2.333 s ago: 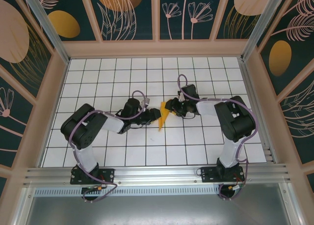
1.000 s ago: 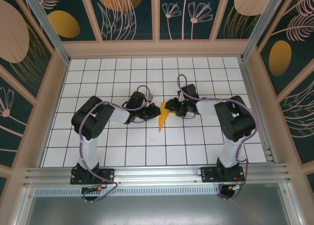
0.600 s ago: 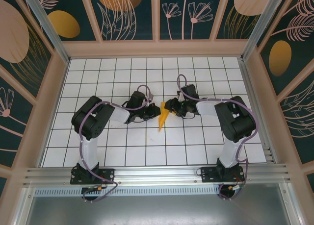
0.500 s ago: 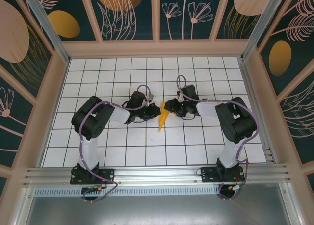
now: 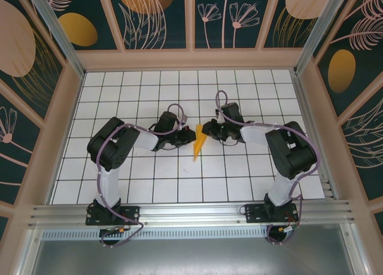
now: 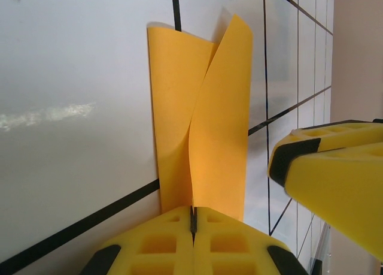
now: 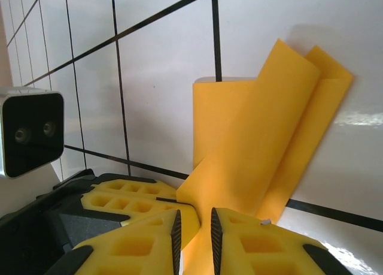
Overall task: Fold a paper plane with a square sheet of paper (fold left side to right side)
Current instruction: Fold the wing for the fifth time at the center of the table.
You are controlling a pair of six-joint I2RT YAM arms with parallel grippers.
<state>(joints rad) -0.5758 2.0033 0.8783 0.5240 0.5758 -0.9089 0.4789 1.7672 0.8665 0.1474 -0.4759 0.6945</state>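
The orange-yellow sheet of paper [image 5: 198,141] lies mid-table, folded into a narrow dart with its sharp tip toward the near edge. My left gripper [image 5: 185,141] is at its left side, shut on a raised flap of the paper [image 6: 203,119], whose edge runs into the seam between the yellow fingers [image 6: 161,245]. My right gripper [image 5: 207,131] is at the paper's upper right. In the right wrist view a flap of the paper [image 7: 251,143] passes between its jaws [image 7: 193,239], which stand a narrow gap apart.
The white gridded table [image 5: 239,95] is walled by a tan frame [image 5: 311,107] on three sides. The two grippers sit close together over the paper: the right one's finger [image 6: 335,179] shows in the left wrist view and the left one's camera [image 7: 30,131] in the right wrist view.
The right gripper's jaws have narrowed around the paper flap. The left arm's elbow rose and swung inward until about a second ago; since then it has held still, shut. The paper has stayed put.
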